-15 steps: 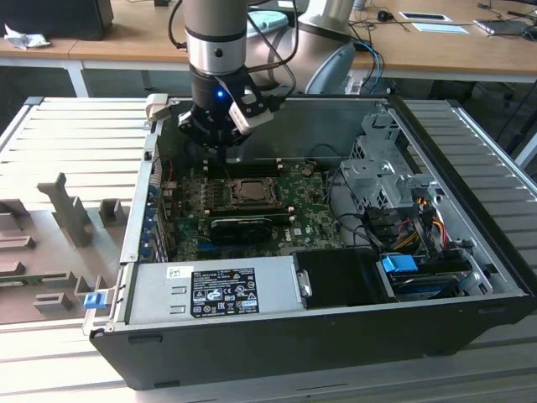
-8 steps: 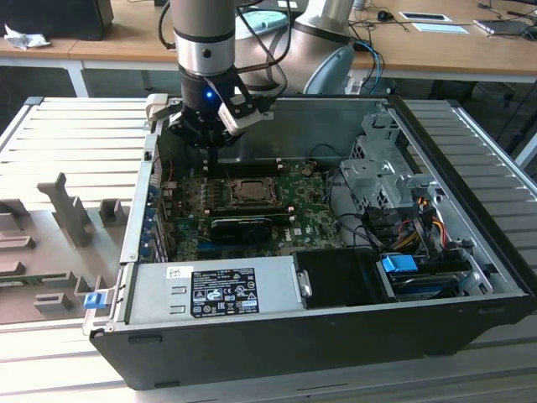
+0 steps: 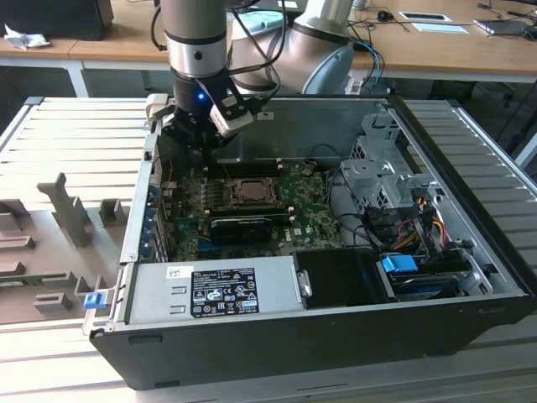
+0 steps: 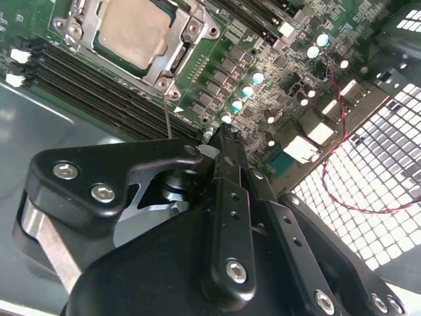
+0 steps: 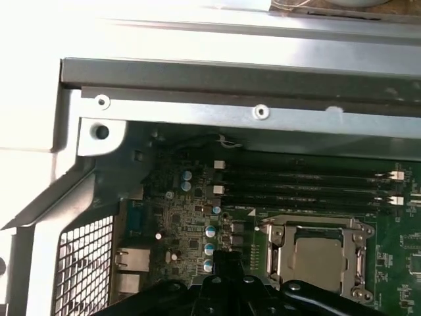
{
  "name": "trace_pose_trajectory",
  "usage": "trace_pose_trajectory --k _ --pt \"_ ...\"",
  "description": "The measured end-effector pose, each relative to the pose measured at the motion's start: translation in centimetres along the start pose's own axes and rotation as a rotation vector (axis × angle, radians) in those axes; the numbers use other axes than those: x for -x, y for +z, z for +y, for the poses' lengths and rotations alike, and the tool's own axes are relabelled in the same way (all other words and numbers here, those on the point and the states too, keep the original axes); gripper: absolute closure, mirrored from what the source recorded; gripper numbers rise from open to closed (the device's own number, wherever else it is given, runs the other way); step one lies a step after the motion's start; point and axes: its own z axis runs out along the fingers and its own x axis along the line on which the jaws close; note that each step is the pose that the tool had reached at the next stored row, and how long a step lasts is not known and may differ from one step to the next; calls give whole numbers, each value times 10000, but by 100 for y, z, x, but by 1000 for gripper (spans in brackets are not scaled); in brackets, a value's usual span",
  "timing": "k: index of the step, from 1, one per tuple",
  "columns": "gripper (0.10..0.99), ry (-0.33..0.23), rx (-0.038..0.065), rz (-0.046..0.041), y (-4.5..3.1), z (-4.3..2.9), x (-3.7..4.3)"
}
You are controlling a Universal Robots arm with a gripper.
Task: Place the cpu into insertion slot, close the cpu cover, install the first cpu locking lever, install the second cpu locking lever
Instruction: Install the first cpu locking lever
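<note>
Chip (image 4: pixel 131 29) sits flat in the socket (image 4: pixel 166 84) on the green board (image 3: pixel 310 222), its dull silver top showing through the cut-out of the metal cover (image 4: pixel 189 38), which lies down over it. The socket's own contacts are hidden under chip and cover. In the second wrist view the socket is cut off by the picture's edge, and in the first wrist view its near edge is hidden behind the gripper's black body.

A thin wire lever (image 4: pixel 166 118) runs from the socket's corner toward the gripper (image 4: pixel 222 135); its far end is lost behind the black arm of the gripper, so I cannot tell whether it is latched.

The gripper hovers above the board just beside the socket, over a row of small capacitors (image 4: pixel 247 92). In the first wrist view its tips meet in the middle with no gap showing, so it looks closed and holds nothing. Whether the tips touch the board cannot be seen.

In the exterior view the arm hangs over the open computer case (image 3: pixel 336 113), toward that view's left, and its wrist hides part of the board beneath.
</note>
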Motion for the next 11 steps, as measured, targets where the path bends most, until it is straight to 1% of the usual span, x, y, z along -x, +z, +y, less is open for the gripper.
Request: trace_pose_trajectory --k 6,9,11 --pt "980 -3 3 0 29 14 -12" --pt "980 -3 3 -1 41 54 -9" --pt "980 -3 2 0 52 117 -4"
